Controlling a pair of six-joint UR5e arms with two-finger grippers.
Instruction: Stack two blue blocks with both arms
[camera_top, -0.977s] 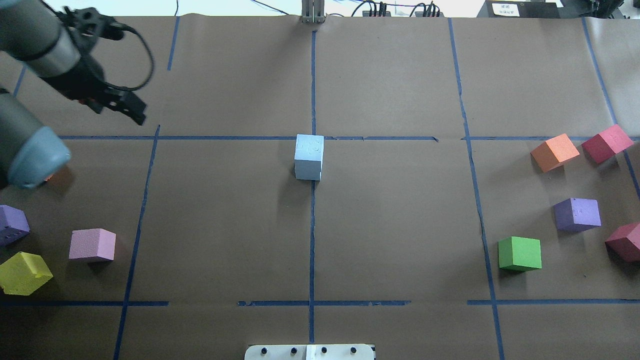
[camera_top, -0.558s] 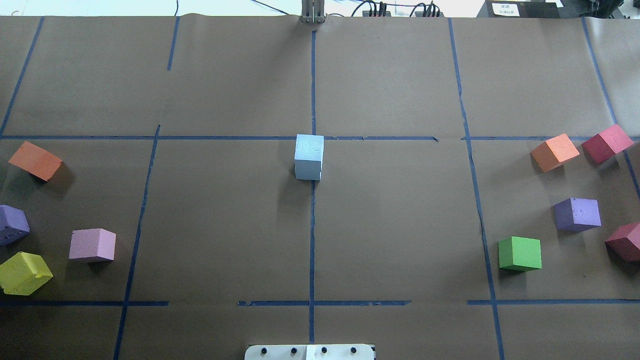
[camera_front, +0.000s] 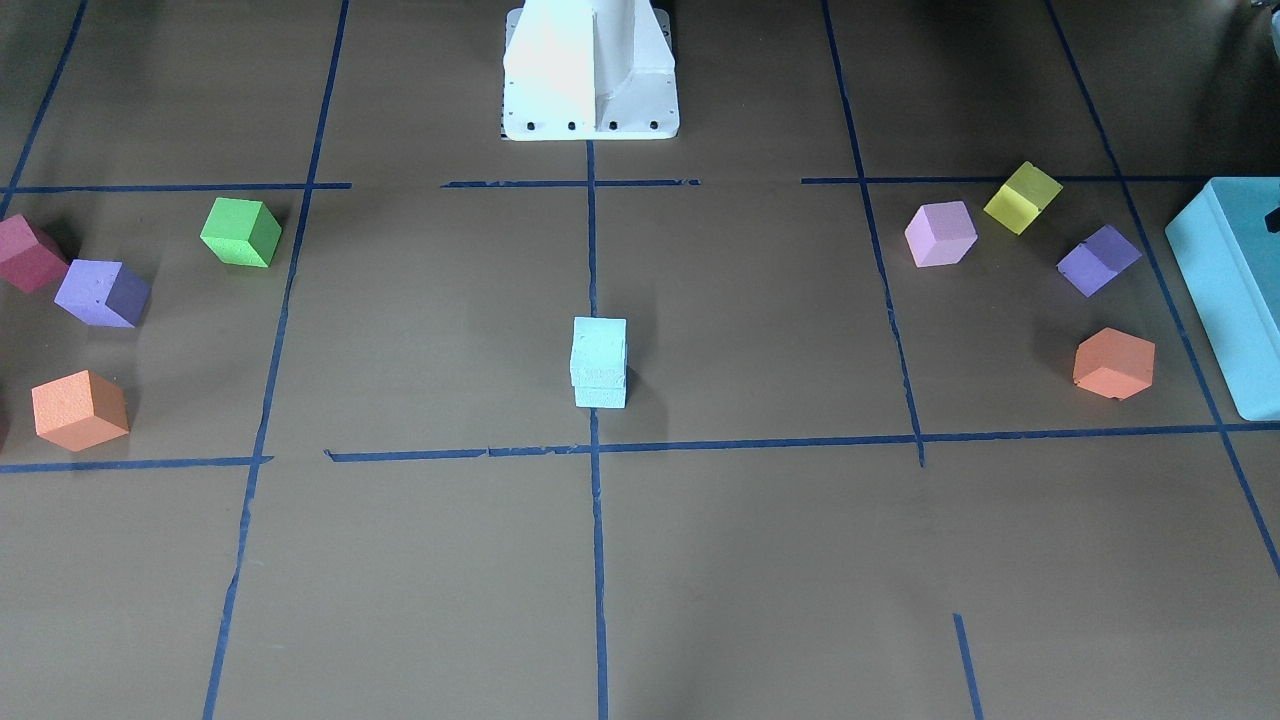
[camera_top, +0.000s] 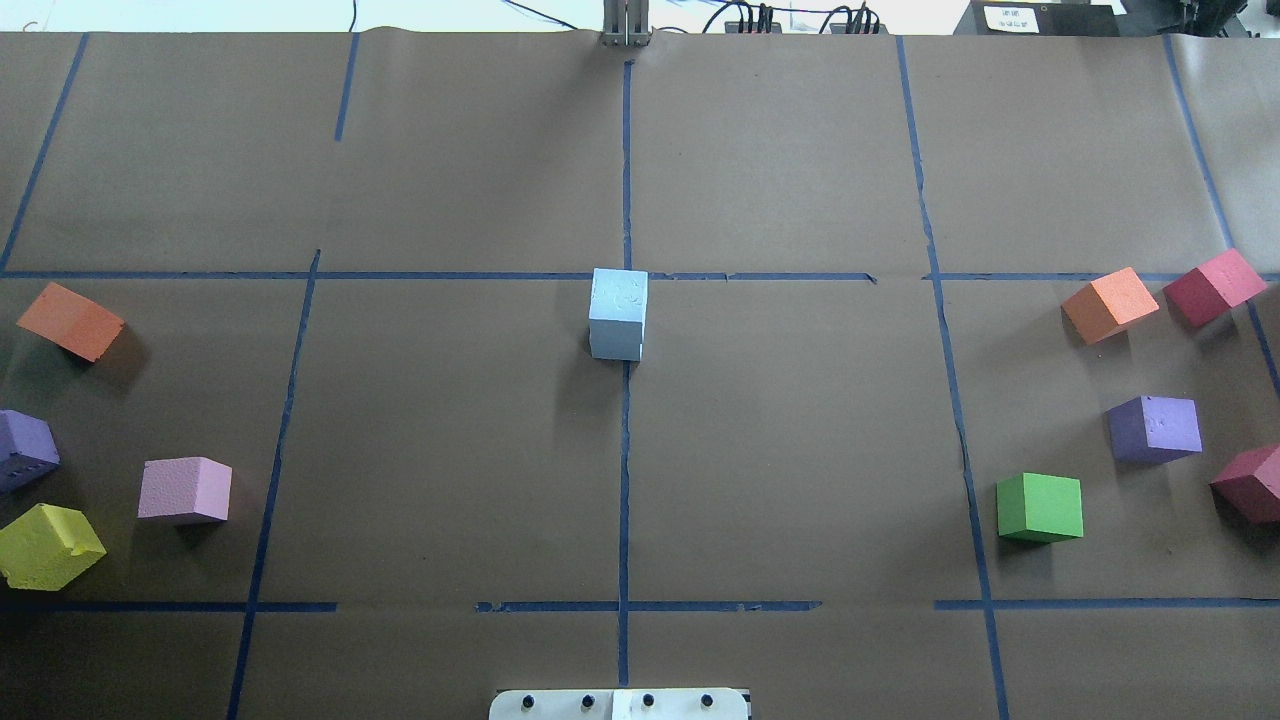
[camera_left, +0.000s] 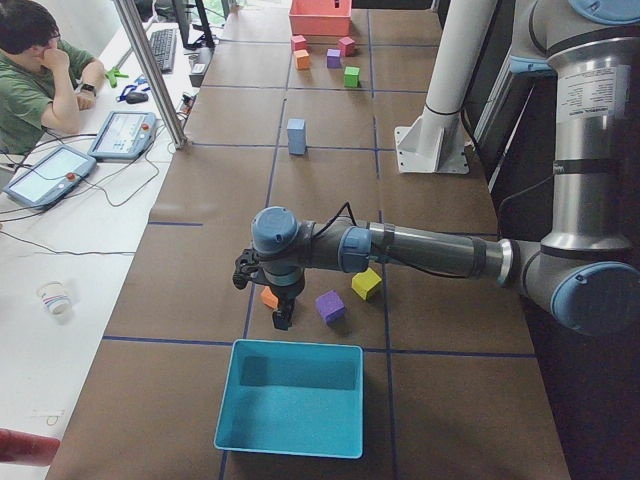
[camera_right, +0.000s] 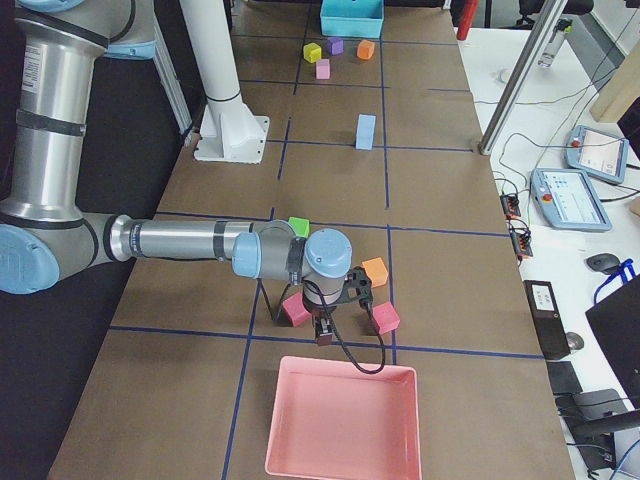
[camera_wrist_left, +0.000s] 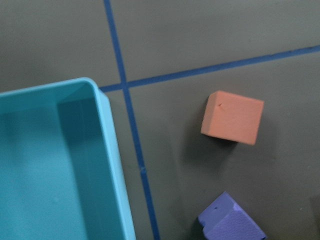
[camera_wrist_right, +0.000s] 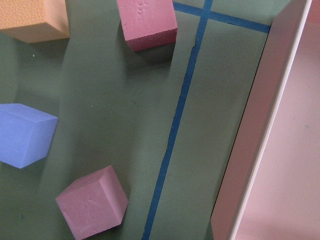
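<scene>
The two blue blocks stand stacked at the table's centre on the blue tape line: the upper one rests squarely on the lower one. From overhead the stack looks like a single cube; it also shows in the exterior left view and the exterior right view. My left gripper hangs far from it, over the cubes by the teal box. My right gripper hangs by the pink tray. Neither gripper touches a block, and I cannot tell whether they are open or shut.
On my left lie an orange cube, a purple cube, a pink cube and a yellow cube. On my right lie orange, red, purple, green and dark red cubes. The white pedestal stands at the near edge.
My left arm has drawn back out of the overhead view at the left, which uncovered the orange cube there. The blue stack has not moved.
</scene>
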